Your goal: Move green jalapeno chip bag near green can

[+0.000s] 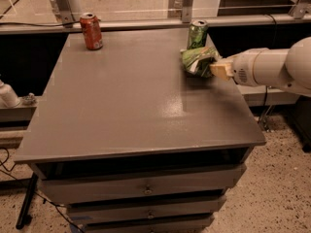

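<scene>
Here the gripper (217,70) reaches in from the right, clenched on the right edge of the green jalapeno chip bag (197,61). The bag lies at the far right of the table (126,110), just beside the green can (197,34). A red can (91,31) stands far left.

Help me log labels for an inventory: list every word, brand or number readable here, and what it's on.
No text is legible.
green can: pale markings, unreadable.
red-orange can: markings unreadable.
green jalapeno chip bag, right edge held by the gripper: print unreadable.
</scene>
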You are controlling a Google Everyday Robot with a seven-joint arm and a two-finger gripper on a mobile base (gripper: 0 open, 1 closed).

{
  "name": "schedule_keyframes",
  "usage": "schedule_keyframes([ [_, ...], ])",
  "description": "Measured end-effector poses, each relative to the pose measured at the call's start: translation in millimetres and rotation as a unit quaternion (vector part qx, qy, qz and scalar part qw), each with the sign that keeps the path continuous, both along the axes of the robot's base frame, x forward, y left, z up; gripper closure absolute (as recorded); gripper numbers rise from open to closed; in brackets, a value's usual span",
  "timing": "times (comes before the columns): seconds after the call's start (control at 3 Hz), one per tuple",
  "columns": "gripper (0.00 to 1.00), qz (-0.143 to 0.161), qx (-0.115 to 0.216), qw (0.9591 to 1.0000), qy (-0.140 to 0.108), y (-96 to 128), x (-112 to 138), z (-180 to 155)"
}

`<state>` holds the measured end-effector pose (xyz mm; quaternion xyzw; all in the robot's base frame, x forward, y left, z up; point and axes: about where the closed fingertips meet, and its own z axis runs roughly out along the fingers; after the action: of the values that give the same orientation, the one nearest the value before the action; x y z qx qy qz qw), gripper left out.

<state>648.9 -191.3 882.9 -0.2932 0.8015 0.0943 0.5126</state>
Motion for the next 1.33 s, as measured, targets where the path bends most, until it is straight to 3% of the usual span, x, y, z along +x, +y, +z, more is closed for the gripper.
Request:
schedule_keyframes([
  [0.33, 1.0, 0.037, -0.015, 0.9992, 0.007, 21.1, 18.7, 4.2],
  [0.67, 0.82, 0.057, -0.024, 0.9979, 0.02, 32.3, 27.2, -1.4],
  [1.33, 0.36, 0.065, -0.031, 0.9968, 0.034, 38.5, 34.7, -11.4],
])
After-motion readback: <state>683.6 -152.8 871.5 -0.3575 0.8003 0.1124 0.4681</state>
